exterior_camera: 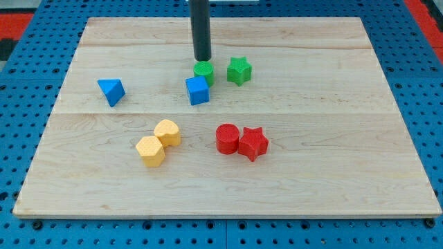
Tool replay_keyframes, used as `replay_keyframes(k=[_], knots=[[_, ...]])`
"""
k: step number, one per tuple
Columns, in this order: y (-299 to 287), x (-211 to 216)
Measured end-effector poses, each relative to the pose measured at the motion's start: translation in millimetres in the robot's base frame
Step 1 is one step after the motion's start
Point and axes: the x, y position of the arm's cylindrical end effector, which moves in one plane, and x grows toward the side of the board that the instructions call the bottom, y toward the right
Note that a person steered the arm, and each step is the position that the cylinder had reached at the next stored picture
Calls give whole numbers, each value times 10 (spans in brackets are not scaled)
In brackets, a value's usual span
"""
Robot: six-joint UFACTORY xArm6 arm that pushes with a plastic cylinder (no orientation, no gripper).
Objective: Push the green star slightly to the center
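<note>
The green star [239, 70] lies on the wooden board [332, 138], a little above and right of its middle. My tip [202, 59] ends just above the green cylinder [204, 71], which sits to the star's left. The tip is left of the star and apart from it. A blue cube [197, 90] touches the green cylinder from below.
A blue triangular block [111, 91] lies at the view's left. Two yellow blocks [159, 142] touch each other at lower left of the middle. A red cylinder [226, 138] and a red star [253, 143] touch at lower middle. Blue pegboard [28, 104] surrounds the board.
</note>
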Motion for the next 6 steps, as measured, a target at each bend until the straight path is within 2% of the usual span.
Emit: replay_keyframes(k=[1,2,4,5,6], knots=[[536,0],[655,29],[661,396],[1308,520],[2051,1159]])
